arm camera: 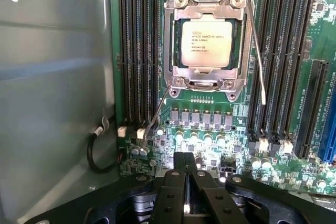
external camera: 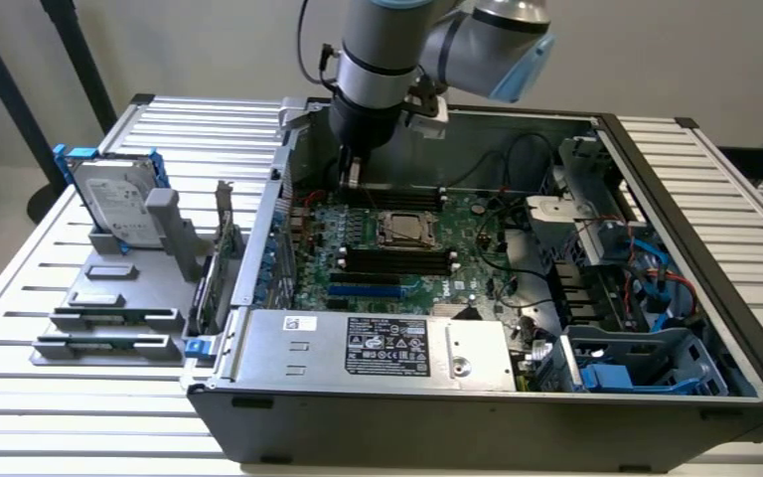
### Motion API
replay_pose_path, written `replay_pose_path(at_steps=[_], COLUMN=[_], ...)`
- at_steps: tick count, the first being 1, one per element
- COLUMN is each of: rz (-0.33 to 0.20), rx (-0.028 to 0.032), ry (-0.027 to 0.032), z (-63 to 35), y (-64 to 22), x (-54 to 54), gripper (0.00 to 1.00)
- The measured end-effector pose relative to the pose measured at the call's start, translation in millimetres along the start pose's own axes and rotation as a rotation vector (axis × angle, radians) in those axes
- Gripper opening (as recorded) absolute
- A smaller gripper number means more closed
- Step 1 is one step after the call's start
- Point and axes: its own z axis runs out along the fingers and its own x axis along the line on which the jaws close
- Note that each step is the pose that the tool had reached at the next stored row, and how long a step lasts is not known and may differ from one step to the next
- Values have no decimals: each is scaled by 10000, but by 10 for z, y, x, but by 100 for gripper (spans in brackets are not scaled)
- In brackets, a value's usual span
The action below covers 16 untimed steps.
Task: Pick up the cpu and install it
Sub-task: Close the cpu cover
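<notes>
While hanging low over the motherboard (arm camera: 210, 129) inside the open computer case (external camera: 488, 412), holds nothing. Shows the gripper (arm camera: 186, 198) clenched, fingers pressed flat together, with no part between them and no contact with the board. Stands near the back wall of the case in the exterior view, a little apart from the socket (arm camera: 173, 35).

Finds the cpu (arm camera: 207, 43) already lying in that socket at the middle of the board, flat, metal top up, printed text readable, framed by the metal load plate on all sides. Looks correctly seated, so counts the picking and the placing as done, by judgement only.

Sees two thin wire levers (arm camera: 256, 51) beside the socket, both standing free and slanted away from the frame, not tucked under their hooks as far as can be told. Judges therefore the locking of the socket as not yet finished.

Notes the hard drive (external camera: 114, 204) in its blue bracket and the grey tray blocks (external camera: 110, 323) on the exterior view's left, outside the case and well apart from the arm.
</notes>
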Motion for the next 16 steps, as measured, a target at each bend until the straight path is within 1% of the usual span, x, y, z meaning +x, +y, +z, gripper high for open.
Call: replay_pose_path(at_steps=[3,6,11,13,16], rz=[117,320,492,693,1114], rx=[-19,-35,-44,-80,-157], ry=[53,88,117,154,228], z=[-14,-14,7,11,13], y=[-5,-9,-78,-87,-89], x=[1,1,10,11,10], gripper=[11,11,11,11,11])
